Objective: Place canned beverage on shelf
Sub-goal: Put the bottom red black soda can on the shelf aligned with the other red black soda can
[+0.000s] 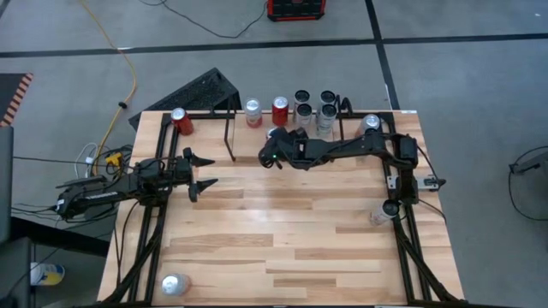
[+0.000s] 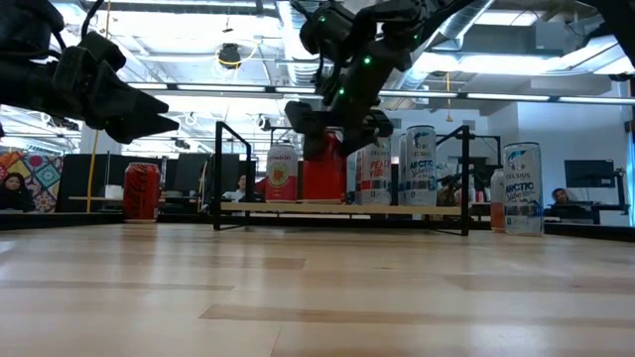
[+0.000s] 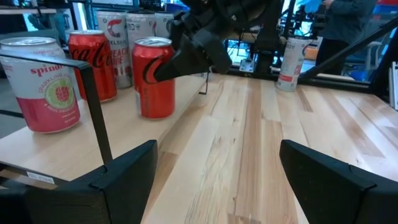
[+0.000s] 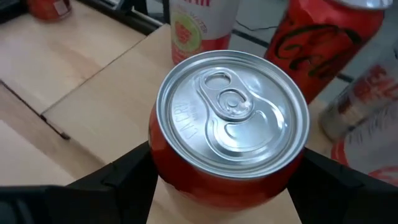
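Pale wood table (image 1: 282, 239), red can (image 4: 227, 146) upright between right gripper (image 1: 276, 145) fingers closed against its sides, at near edge of shelf (image 2: 337, 208), right arm reaching leftward, left gripper (image 1: 202, 174) fingers spread, hovering at left.

Glossy metal red can (image 4: 229, 130); smooth pale wood table (image 1: 282, 239).

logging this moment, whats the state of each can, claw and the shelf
red can: upright, between right claw's fingers
right claw: closed on red can at shelf
left claw: open, empty
shelf: holds upright cans
pink can: upright on shelf
silver can: upright, near table corner
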Available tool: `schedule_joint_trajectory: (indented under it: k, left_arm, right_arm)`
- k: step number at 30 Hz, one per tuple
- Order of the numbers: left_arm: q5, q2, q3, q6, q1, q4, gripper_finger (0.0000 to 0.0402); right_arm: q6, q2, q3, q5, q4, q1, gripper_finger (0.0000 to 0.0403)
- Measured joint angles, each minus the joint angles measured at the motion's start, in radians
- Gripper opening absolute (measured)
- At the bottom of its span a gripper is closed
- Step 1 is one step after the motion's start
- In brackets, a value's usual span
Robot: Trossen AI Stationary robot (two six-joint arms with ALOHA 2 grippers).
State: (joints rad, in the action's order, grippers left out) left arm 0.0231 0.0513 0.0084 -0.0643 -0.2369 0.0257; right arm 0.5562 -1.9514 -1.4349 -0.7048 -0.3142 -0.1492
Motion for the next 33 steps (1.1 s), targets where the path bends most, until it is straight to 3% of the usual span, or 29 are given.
schedule_joint_trajectory:
  k: [11,17,24,33]
  left_arm:
    - [0.0,0.0,0.0,0.0,0.0,0.0,0.0323]
    - [0.0,0.0,0.0,0.0,0.0,0.0,0.0323]
    - [0.0,0.0,0.0,0.0,0.0,0.0,0.0323]
    - [0.0,0.0,0.0,0.0,0.0,0.0,0.0323]
  right_arm:
    - [0.064,0.005,0.0,0.038,-0.024,-0.011,0.0322]
    - [0.064,0.002,0.001,0.035,-0.036,-0.01,0.0386]
    - [0.042,0.002,-0.008,0.008,-0.048,-0.01,0.0355]
    - [0.034,0.002,-0.128,-0.059,-0.247,0.01,0.0363]
